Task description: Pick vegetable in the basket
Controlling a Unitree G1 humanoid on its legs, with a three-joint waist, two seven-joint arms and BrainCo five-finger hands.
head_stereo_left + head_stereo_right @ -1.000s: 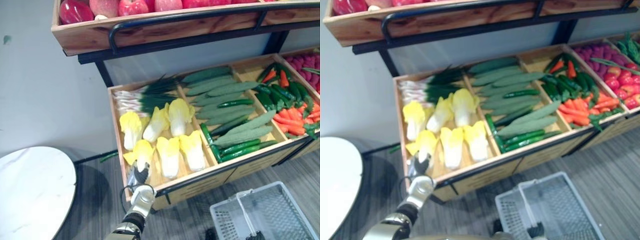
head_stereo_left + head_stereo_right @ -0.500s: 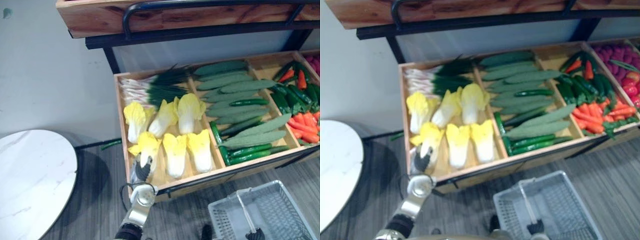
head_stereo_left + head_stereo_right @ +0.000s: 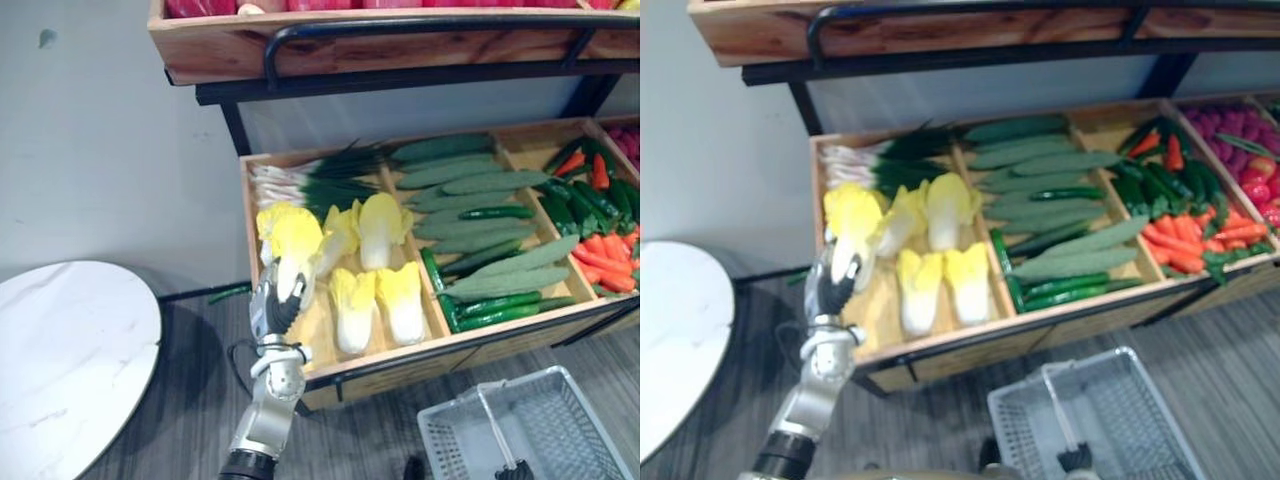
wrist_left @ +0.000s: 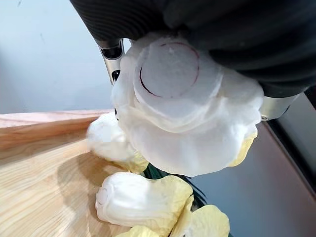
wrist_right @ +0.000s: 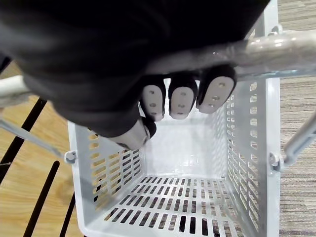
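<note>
My left hand curls its fingers round 1 cabbage above the crate; next I swing it over the basket my right hand grips.

I'm counting six yellow cabbages: five are lying in the one wooden crate and one is sitting in the left hand. One grey basket and one round white table are showing nearby.

Both eye views look down, sharing the vegetable crate and basket — wrist views press close.
</note>
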